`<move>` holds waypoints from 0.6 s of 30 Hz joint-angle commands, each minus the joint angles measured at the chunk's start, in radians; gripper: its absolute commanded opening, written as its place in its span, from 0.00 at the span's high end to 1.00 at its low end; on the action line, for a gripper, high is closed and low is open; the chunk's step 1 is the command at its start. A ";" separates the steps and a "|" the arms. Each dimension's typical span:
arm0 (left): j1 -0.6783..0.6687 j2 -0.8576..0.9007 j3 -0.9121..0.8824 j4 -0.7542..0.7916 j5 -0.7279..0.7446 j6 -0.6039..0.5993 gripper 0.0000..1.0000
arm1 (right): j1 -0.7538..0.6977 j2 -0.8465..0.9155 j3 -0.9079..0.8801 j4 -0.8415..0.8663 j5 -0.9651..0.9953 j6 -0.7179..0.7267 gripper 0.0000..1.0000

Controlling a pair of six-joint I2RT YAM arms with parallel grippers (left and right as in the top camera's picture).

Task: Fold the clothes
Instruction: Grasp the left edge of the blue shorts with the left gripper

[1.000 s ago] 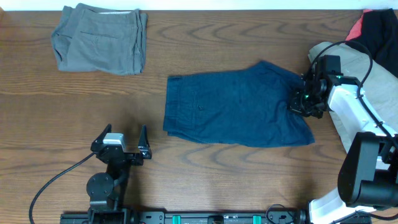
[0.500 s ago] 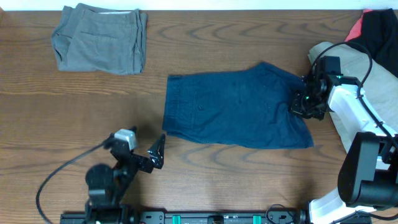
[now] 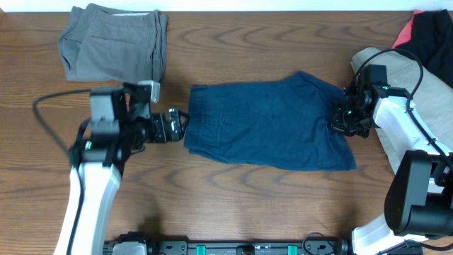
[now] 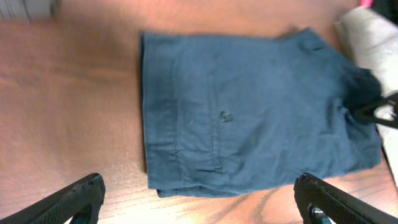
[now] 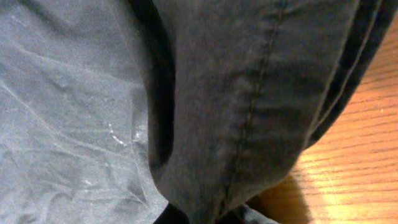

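Right gripper (image 3: 341, 120) fingertips hidden inside pinched shorts (image 5: 236, 93) fold; far-right clothes pile (image 3: 428, 35) cut by frame edge.

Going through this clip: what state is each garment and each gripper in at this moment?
blue shorts: spread flat on the table, right edge bunched and pinched up.
grey shorts: folded, set aside at the far left.
clothes pile: unfolded heap at the far right.
left gripper: open, at the blue shorts' left edge, holding nothing.
right gripper: shut on the blue shorts' right edge.
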 commanded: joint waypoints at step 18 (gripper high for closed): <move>-0.084 0.467 0.004 0.109 -0.023 -0.144 0.07 | 0.016 -0.002 0.000 -0.016 0.001 -0.039 0.99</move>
